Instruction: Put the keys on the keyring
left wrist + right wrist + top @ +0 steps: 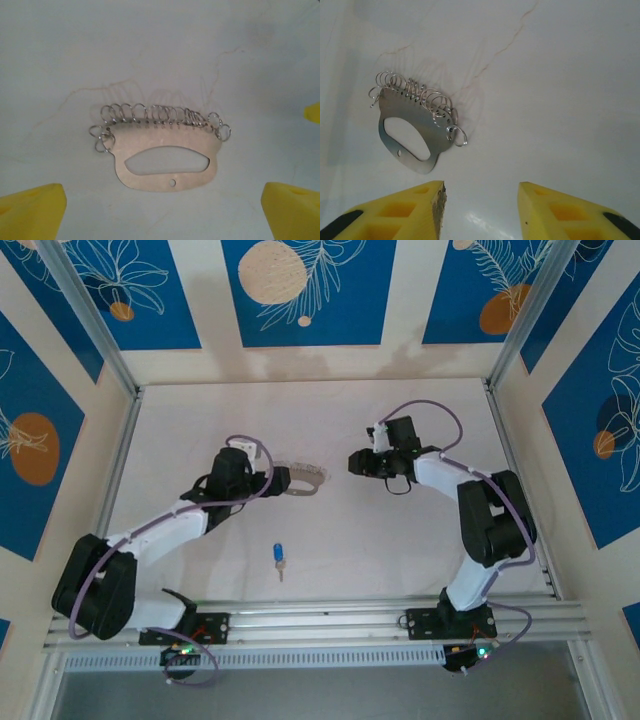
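Near the overhead view's centre, the keyring (pixel 306 481) is lying just beside the left gripper (pixel 280 480), jaws gaping wide, empty. The right gripper (pixel 481 200) is hanging with jaws part-way apart, empty. Lower down, the key (pixel 278 554) is lying untouched; grasping it, likely after the keyring, is calling for a fine pinch.

- Key (pixel 278 554): blue head, pale blade.
- Keyring (pixel 165 141): silvery grey, shiny rings.
- Surface (pixel 330 410): white, faint brownish hairlines.
- Walls (pixel 350 310): blue panels, white leaf outlines, orange discs.
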### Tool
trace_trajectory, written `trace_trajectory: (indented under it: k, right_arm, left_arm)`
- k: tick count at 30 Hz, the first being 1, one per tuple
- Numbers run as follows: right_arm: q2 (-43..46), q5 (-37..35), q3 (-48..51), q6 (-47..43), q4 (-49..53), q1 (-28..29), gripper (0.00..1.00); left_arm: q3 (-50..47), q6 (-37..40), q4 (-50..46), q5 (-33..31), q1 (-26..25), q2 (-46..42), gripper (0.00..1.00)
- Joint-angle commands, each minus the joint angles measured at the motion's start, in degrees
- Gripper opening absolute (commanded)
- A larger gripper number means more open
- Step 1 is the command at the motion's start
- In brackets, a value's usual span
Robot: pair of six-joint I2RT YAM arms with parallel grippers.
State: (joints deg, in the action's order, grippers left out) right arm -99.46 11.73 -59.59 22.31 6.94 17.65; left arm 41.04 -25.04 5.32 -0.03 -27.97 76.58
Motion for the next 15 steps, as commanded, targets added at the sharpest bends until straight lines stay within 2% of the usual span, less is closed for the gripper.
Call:
trace_trajectory:
  k: [1,6,15]
  right_arm:
    - [-2.75,3.94,-2.48,-0.99,-2.21,1.21,0.44]
    - [-6.79,7.23,-4.43,-1.47,-5.02,2.61,0.44]
    - [-12.27,7.41,-7.53,-1.47,-5.98,3.81,0.45]
  left_arm:
    - [2.28,-1.25,0.57,0.67,-0.51,1.37,1.0]
    - [2.95,-1.24,0.98,1.7,-0.51,0.95,1.0]
    - [5.05,-1.07,-0.05,2.23,-0.51,0.85,1.0]
